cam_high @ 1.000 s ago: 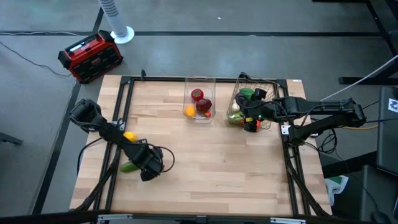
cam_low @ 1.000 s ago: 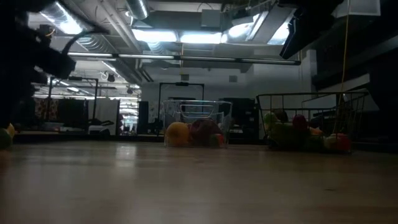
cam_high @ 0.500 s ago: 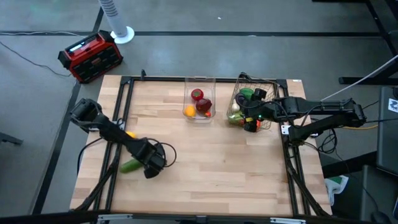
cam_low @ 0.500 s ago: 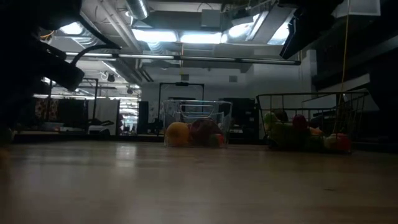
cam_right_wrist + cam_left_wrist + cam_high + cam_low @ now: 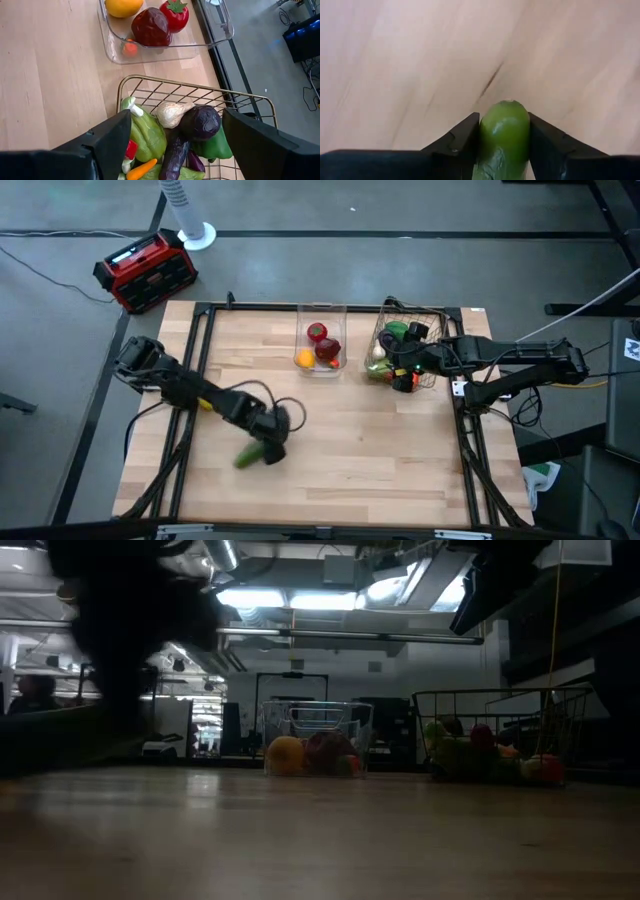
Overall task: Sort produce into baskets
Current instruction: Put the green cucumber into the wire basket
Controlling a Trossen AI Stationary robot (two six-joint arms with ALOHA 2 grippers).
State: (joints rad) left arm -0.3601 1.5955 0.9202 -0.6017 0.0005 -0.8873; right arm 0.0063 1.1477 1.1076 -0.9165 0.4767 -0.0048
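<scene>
1. The left gripper [image 5: 268,450] is over the worktop [image 5: 380,450], toward its left-front part, well apart from both baskets.
2. Its fingers [image 5: 457,145] pinch a cucumber [image 5: 504,135]: one finger presses each side, and the rounded green tip pokes out just past the fingertips.
3. In the high view the cucumber [image 5: 252,455] sticks out to the left of the gripper, blurred; whether it touches the wood I cannot tell.
4. A yellow piece of produce [image 5: 205,405] shows beside the left arm, partly hidden by it.
5. The right gripper [image 5: 400,367] hangs over the wire basket [image 5: 440,315] at the back right, fingers [image 5: 107,145] spread wide and holding nothing.
6. Between those fingers, below them in the basket [image 5: 200,97], lie garlic [image 5: 170,114], an eggplant [image 5: 200,122], a green pepper [image 5: 147,135] and a carrot [image 5: 140,170].
7. The clear bin [image 5: 322,308], just left of the wire basket, holds an orange [image 5: 304,359], a dark red fruit [image 5: 328,350] and a red one [image 5: 316,332].
</scene>
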